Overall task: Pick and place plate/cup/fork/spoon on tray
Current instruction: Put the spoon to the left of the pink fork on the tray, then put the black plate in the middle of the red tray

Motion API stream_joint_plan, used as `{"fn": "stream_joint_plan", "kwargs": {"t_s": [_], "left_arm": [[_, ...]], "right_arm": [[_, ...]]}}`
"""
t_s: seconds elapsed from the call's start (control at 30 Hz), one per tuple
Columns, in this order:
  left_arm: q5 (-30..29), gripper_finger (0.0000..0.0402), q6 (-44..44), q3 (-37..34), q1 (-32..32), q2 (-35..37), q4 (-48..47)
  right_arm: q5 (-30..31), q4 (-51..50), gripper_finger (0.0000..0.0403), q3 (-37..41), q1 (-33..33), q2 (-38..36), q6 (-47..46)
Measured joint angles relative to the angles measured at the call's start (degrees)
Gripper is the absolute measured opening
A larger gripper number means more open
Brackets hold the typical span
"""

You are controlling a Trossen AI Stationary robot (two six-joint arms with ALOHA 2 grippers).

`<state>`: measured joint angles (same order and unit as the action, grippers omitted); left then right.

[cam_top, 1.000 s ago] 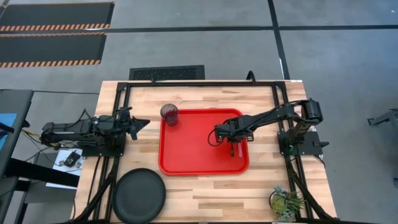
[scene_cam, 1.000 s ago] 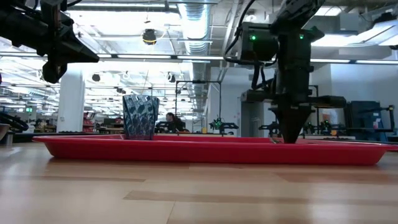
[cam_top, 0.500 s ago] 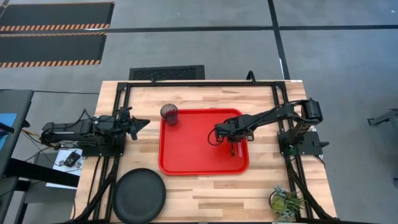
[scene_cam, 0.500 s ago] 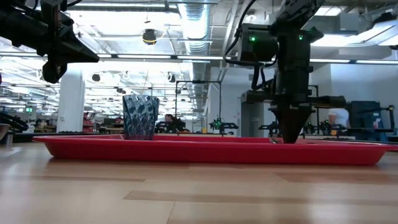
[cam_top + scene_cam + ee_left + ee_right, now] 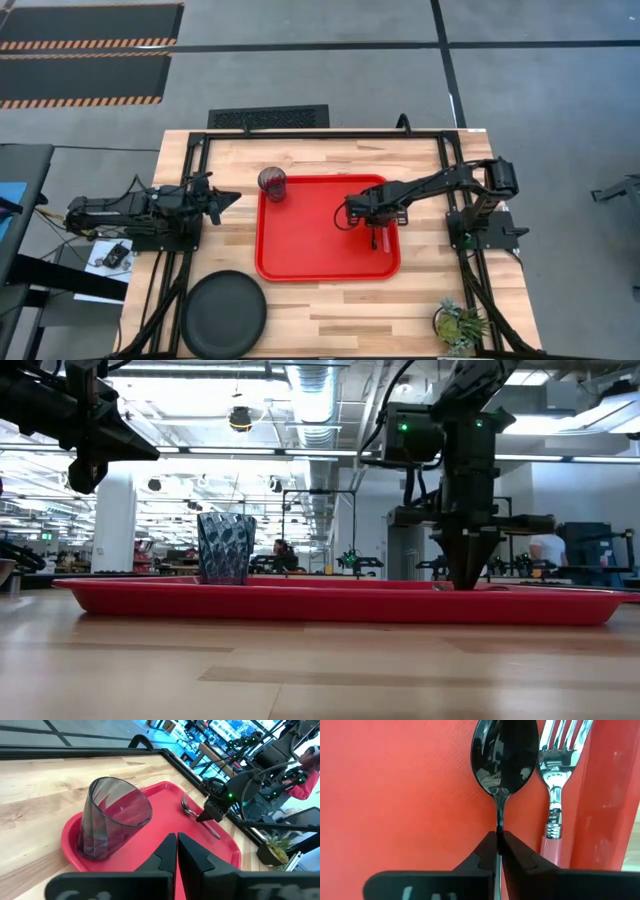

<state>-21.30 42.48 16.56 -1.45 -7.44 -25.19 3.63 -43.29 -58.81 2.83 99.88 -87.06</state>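
Note:
The red tray [image 5: 310,240] lies mid-table. The smoky cup [image 5: 272,184] stands upright in the tray's far left corner and also shows in the low view [image 5: 225,548]. The spoon [image 5: 505,755] and the red-handled fork [image 5: 554,795] lie side by side on the tray's floor by its right rim. My right gripper [image 5: 500,836] points down over the tray, shut on the spoon; it also shows in the low view [image 5: 466,582]. The black plate [image 5: 223,314] rests on the table at the near left. My left gripper [image 5: 176,845] is shut and empty, left of the tray. My right gripper pinches the spoon's thin handle [image 5: 499,822] between its two fingers, just behind the bowl. The fingers come from above, pointing down, one on each side of the handle. The spoon's bowl [image 5: 506,750] lies on the tray floor, hollow side up, beside the fork's tines.
A small potted plant [image 5: 460,325] stands at the table's near right corner. A black metal frame [image 5: 320,133] runs along the far edge and down both sides. The tray's low rim [image 5: 330,603] is a step up from the wood.
My right gripper has shifted slightly toward the table's far edge, staying low over the tray and shut.

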Motion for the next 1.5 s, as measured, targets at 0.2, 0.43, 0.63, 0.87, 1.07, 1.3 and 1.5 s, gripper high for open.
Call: {"fn": "stream_joint_plan", "kwargs": {"t_s": [0.2, 0.43, 0.63, 0.87, 1.07, 1.3, 1.5], "left_arm": [[0.0, 0.0, -0.4, 0.0, 0.0, 0.0, 0.0], [0.1, 0.0, -0.7, 0.0, 0.0, 0.0, 0.0], [0.0, 0.0, -0.7, 0.0, 0.0, 0.0, 0.0], [0.0, 0.0, -0.7, 0.0, 0.0, 0.0, 0.0], [0.0, 0.0, -0.7, 0.0, 0.0, 0.0, 0.0], [0.0, 0.0, -0.7, 0.0, 0.0, 0.0, 0.0], [0.1, 0.0, -0.9, 0.0, 0.0, 0.0, 0.0]], "right_arm": [[-2.1, 0.7, 0.0037, -0.1, 0.3, 2.2, 0.1], [-1.8, 1.0, 0.0037, -0.2, 0.0, 3.1, -0.3], [-2.2, 0.5, 0.0046, -0.2, 0.4, 2.9, -0.4], [-2.3, 0.3, 0.0083, -0.1, 0.4, 3.0, -0.5], [-2.3, 0.2, 0.0093, 0.0, 0.4, 2.6, -0.5], [-2.4, -0.1, 0.0093, -0.2, 0.4, 2.5, -0.5], [-2.4, -2.3, 0.0093, -1.9, 0.2, 2.6, 0.3]]}}
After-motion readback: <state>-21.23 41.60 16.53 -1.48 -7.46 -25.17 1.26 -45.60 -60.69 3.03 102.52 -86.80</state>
